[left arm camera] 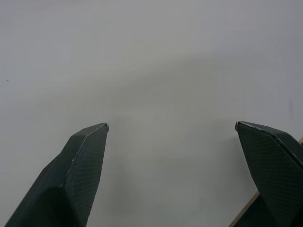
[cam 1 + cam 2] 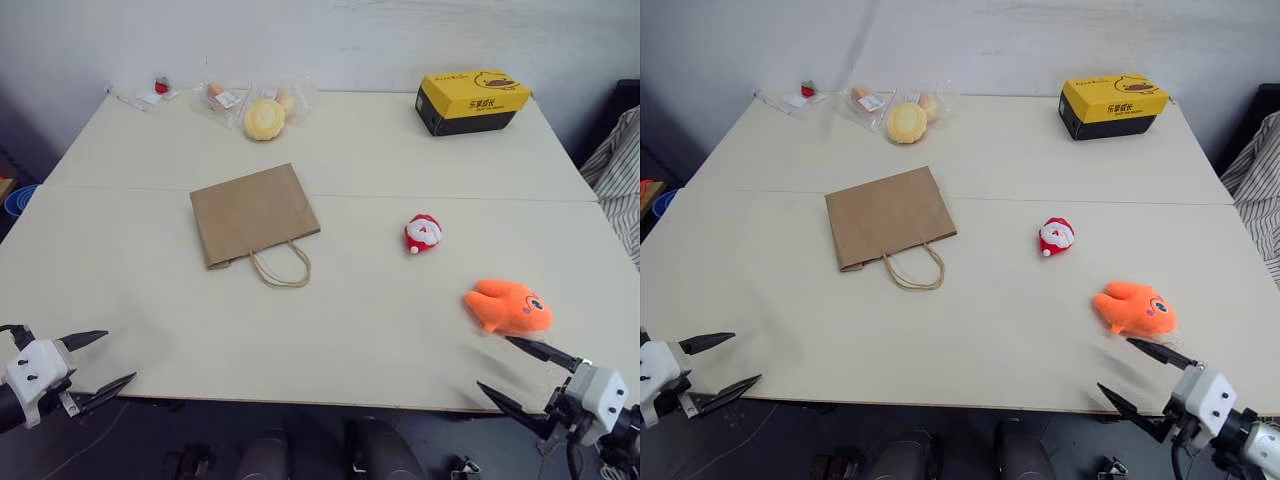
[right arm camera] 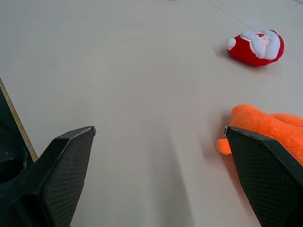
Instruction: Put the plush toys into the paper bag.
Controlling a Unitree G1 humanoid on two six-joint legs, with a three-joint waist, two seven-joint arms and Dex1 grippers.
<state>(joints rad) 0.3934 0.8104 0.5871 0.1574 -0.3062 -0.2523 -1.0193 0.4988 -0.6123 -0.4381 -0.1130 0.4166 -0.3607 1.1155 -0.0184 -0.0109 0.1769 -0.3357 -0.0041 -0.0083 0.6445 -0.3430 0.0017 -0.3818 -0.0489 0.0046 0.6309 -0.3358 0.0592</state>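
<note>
The brown paper bag [image 2: 254, 213] lies flat on the table's middle left, its loop handles toward me. A small red-and-white Santa plush [image 2: 423, 233] sits to its right. Nearer my right side lies the orange fish plush [image 2: 509, 307]. My right gripper [image 2: 492, 366] hangs open over the front edge just short of the orange plush, which also shows beside one finger in the right wrist view as an orange plush [image 3: 265, 127], with the Santa plush [image 3: 255, 45] beyond. My left gripper [image 2: 120, 358] stands open at the front left edge, empty.
A yellow-and-black box [image 2: 470, 100] stands at the back right. A wrapped yellow bun [image 2: 264, 118] and other small packets [image 2: 222, 98] lie at the back left. The cream table [image 2: 350, 320] has a seam running across its middle. Striped cloth [image 2: 620, 175] hangs at the right edge.
</note>
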